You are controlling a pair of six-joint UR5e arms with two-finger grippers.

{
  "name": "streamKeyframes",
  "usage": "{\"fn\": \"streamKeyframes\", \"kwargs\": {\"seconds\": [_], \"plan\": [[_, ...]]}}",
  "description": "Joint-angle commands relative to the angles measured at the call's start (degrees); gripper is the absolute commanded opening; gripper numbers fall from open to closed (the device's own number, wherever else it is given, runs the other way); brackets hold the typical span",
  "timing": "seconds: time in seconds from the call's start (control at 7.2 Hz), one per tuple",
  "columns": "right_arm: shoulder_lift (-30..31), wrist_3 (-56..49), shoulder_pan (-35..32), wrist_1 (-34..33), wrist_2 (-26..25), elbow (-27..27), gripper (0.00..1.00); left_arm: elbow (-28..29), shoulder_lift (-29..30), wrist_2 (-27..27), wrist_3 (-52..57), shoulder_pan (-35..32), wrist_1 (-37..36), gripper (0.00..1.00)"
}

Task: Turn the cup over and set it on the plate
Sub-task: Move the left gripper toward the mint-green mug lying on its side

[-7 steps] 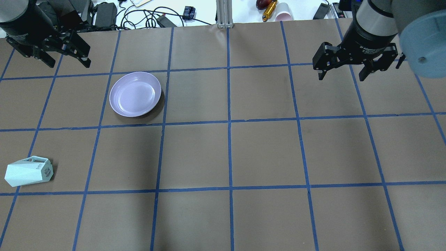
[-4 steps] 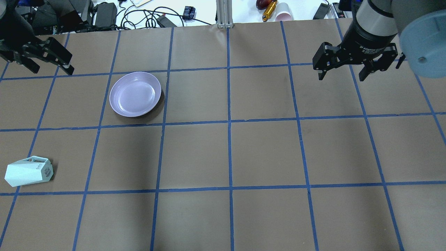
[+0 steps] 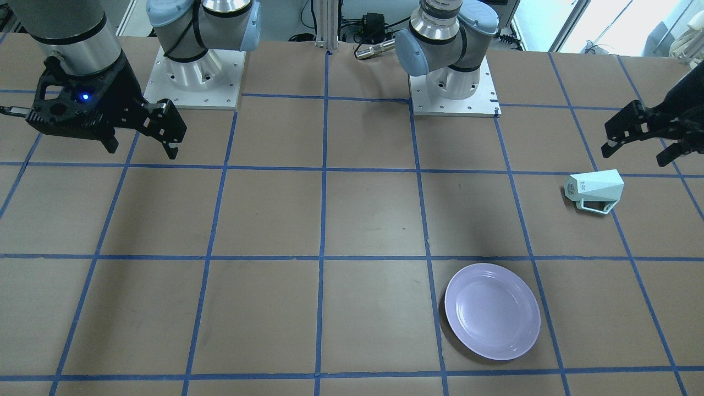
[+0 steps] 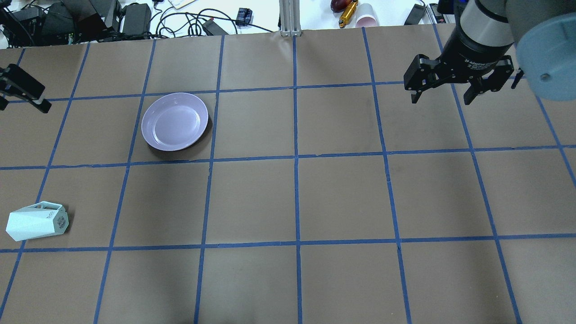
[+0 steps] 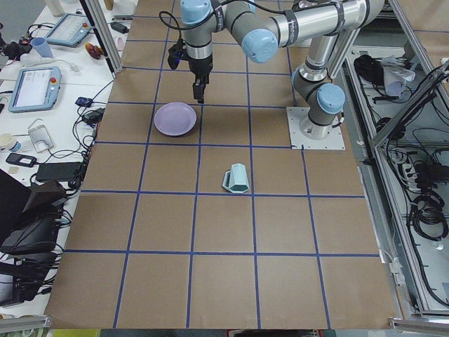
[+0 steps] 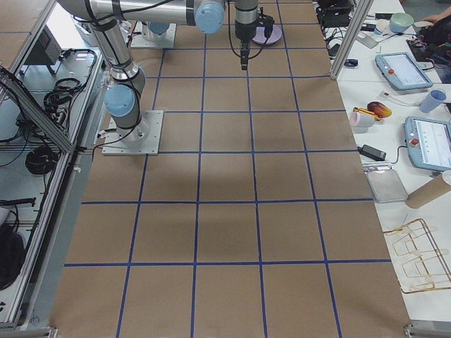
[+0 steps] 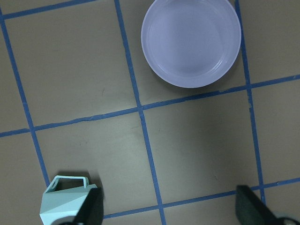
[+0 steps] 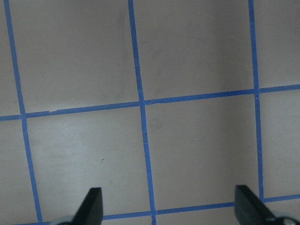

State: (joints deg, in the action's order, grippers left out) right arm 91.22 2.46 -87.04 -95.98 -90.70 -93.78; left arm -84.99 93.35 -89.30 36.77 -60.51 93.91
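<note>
The pale mint-green cup [image 4: 37, 220] lies on its side near the table's left edge, base toward the middle and handle on the far side. It also shows in the front view [image 3: 597, 187] and at the lower left of the left wrist view [image 7: 65, 206]. The lavender plate [image 4: 174, 121] sits upright and empty, farther from me and to the right of the cup [image 3: 492, 311] [image 7: 191, 42]. My left gripper [image 3: 635, 151] is open and empty, hovering just beyond the cup; in the overhead view one finger [image 4: 27, 90] and the tip of the other show at the left edge. My right gripper [image 4: 441, 94] [image 3: 142, 149] is open and empty over the table's far right.
The brown table top carries a blue tape grid. Both arm bases [image 3: 190, 71] [image 3: 454, 82] stand at my edge of the table. Cables, power bricks and a pink paper cup [image 4: 366, 15] lie beyond the far edge.
My left gripper has moved left and a little toward me, now mostly past the overhead view's left edge. The right arm, cup and plate have not moved.
</note>
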Motion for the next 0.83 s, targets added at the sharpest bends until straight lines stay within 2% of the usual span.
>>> {"fn": "streamKeyframes", "kwargs": {"seconds": [0.0, 0.28, 0.69], "plan": [[0.01, 0.00, 0.02, 0.00, 0.00, 0.00, 1.00, -0.70, 0.08, 0.18, 7.38, 6.52, 1.88, 1.00], [-0.08, 0.00, 0.02, 0.00, 0.00, 0.00, 1.00, -2.54, 0.69, 1.31, 8.58, 13.20, 1.72, 1.00], [-0.08, 0.00, 0.02, 0.00, 0.00, 0.00, 1.00, -2.90, 2.27, 1.41, 15.13, 18.04, 1.71, 1.00]]}}
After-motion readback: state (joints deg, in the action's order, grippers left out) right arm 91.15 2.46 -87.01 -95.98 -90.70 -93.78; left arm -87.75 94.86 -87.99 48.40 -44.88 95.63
